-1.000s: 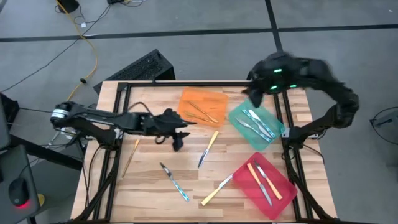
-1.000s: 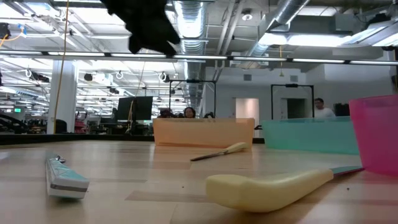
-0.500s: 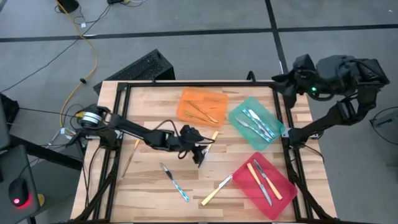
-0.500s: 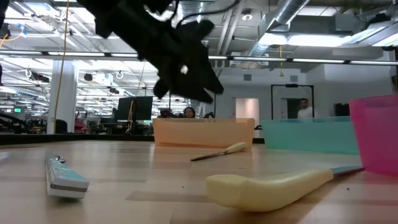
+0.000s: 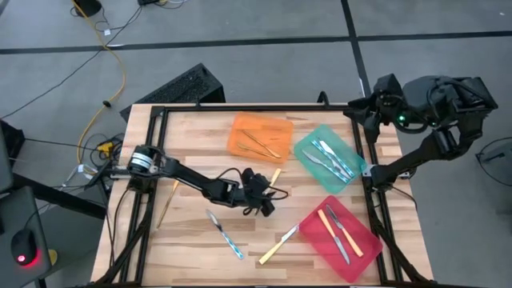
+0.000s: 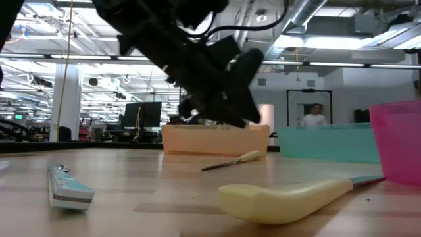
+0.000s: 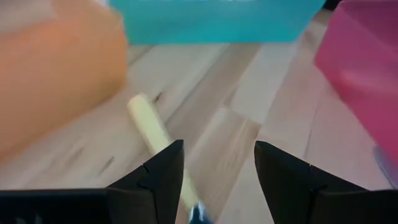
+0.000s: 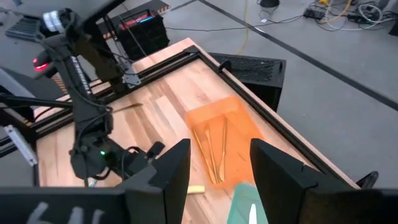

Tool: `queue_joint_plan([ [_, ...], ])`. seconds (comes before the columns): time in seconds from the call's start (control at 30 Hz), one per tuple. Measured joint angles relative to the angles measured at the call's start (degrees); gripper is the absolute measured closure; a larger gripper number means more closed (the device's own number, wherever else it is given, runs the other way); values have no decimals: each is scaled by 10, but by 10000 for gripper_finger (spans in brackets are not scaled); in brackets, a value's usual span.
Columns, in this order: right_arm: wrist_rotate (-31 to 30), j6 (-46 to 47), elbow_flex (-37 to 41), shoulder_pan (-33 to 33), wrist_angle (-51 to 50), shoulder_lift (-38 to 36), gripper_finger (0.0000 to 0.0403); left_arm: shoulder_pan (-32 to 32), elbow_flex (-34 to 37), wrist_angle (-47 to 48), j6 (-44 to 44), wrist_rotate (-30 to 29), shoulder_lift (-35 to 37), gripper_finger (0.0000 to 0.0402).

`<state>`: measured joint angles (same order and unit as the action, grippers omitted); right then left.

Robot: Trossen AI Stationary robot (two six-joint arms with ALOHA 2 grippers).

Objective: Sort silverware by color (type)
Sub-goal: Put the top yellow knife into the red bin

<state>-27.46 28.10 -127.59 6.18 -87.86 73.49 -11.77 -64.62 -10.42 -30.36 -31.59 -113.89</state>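
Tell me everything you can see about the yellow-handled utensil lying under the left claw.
The yellow-handled utensil is slim, with a pale yellow, plastic-looking handle and a rounded end. It lies flat on the wooden table, at a slant, its handle end pointing toward the orange tray without touching it. Its head is hidden beneath the left claw, which is open and hovers above it. No contact is visible.
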Motion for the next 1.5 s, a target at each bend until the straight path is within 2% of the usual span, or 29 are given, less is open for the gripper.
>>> queue_joint_plan([
  [0.13,1,0,0,20,0,0,216,0,-55,46,25,-38,-38,223],
  [0.27,2,0,0,39,0,0,216,3,-94,94,9,-78,-79,223],
  [0.43,3,1,0,56,0,0,216,6,-112,96,-38,-64,-126,223],
  [0.47,3,5,0,59,0,0,216,6,-113,99,-57,-44,-131,223],
  [0.53,4,13,0,66,0,0,216,5,-113,114,-87,-51,-135,223],
  [0.63,3,19,0,80,-1,0,216,6,-115,146,-128,-47,-134,225],
  [0.73,2,16,0,93,-1,0,216,7,-115,159,-130,-52,-134,243],
  [0.83,-12,15,0,98,-1,0,216,8,-114,169,-136,-36,-134,283],
  [1.0,-14,19,0,99,0,0,216,11,-113,186,-154,-19,-132,376],
  [1.23,-13,19,0,100,-13,0,216,11,-110,184,-150,-4,-112,380],
  [1.37,-12,19,0,113,-21,0,216,10,-106,205,-130,18,-75,380],
  [1.5,-13,21,0,140,-21,-5,216,8,-107,200,-99,-2,-23,380],
])
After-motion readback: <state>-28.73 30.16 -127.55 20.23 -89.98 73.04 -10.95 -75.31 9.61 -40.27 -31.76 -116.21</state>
